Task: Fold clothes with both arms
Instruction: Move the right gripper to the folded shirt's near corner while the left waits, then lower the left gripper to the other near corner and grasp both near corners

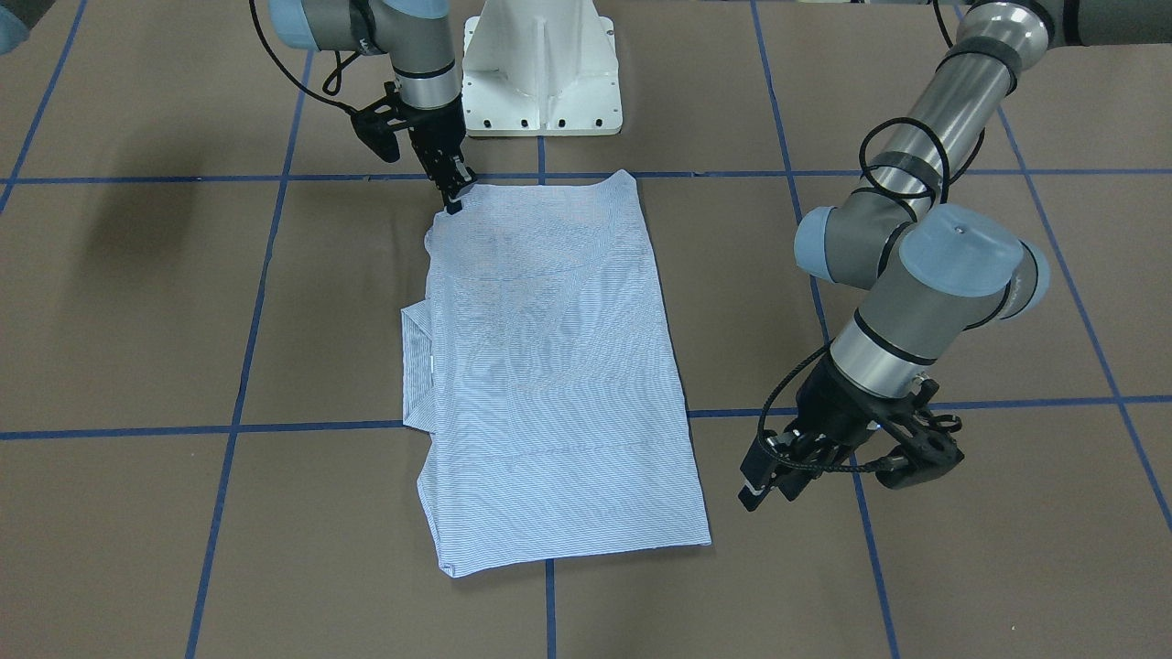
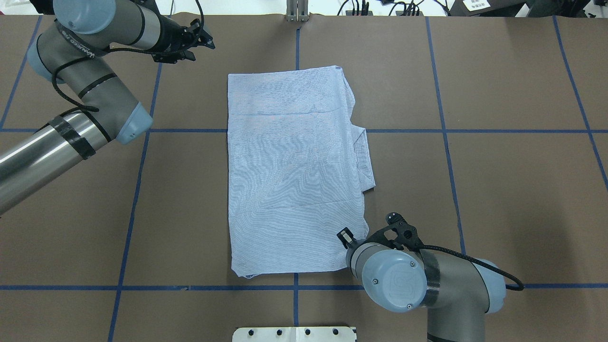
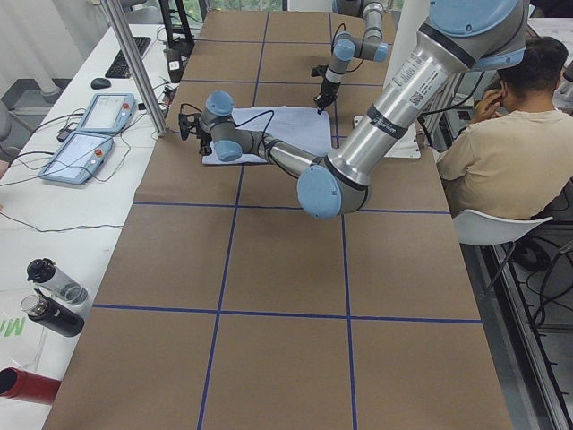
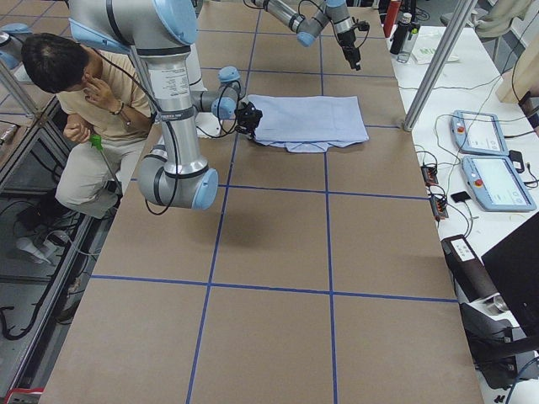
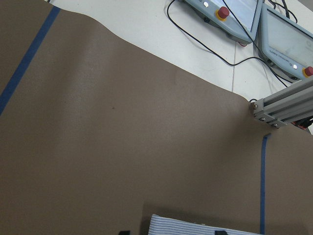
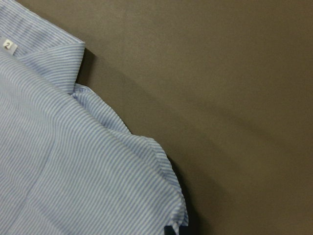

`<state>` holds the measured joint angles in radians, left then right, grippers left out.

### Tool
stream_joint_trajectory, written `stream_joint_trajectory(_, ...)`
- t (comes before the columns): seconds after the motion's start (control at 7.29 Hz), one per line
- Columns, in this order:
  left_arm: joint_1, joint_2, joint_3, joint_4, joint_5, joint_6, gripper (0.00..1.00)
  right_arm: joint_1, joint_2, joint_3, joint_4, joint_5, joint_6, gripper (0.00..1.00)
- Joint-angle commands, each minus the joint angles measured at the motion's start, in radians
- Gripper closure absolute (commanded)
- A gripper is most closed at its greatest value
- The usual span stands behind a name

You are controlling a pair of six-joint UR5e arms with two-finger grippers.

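The pinstriped shirt (image 1: 549, 366) (image 2: 294, 180) lies flat on the brown table, folded into a long rectangle with its back up. Its collar (image 2: 365, 166) sticks out on one long side, and a small white label (image 6: 9, 45) shows in the right wrist view. My right gripper (image 1: 455, 199) (image 2: 346, 235) is down at the shirt's corner nearest the robot base, shut on the fabric edge (image 6: 166, 196). My left gripper (image 1: 765, 490) (image 2: 204, 45) hovers open beside the far end, apart from the cloth. The left wrist view catches only a strip of the shirt (image 5: 195, 226).
The white pedestal base (image 1: 540, 82) stands just behind the shirt. An aluminium post (image 5: 283, 110) and two control pendants (image 5: 288, 39) sit at the table's far edge. A seated person (image 3: 501, 134) is beside the base. Blue tape lines (image 2: 137, 190) grid the tabletop.
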<state>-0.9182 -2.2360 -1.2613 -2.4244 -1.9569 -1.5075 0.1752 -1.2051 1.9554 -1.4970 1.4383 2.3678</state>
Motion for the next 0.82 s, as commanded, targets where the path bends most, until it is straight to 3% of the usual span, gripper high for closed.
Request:
stream_joint_trajectory(0.0,0.121,0.211,-0.326,0.007,0.010,-0.237,0.35,0.003,-0.008,0.031,0.000,0.001,0.001,1.00)
stream_joint_trajectory(0.14,0.184,0.290,-0.458,0.034,0.021,-0.310,0.35,0.004,-0.010,0.040,0.000,0.001,0.001,1.00)
stream_joint_trajectory(0.41,0.421,0.416,-0.628,0.114,0.192,-0.417,0.35,0.004,-0.011,0.040,0.000,0.002,-0.001,1.00)
stream_joint_trajectory(0.69,0.608,0.452,-0.633,0.119,0.353,-0.508,0.35,0.003,-0.011,0.040,0.000,0.002,-0.001,1.00)
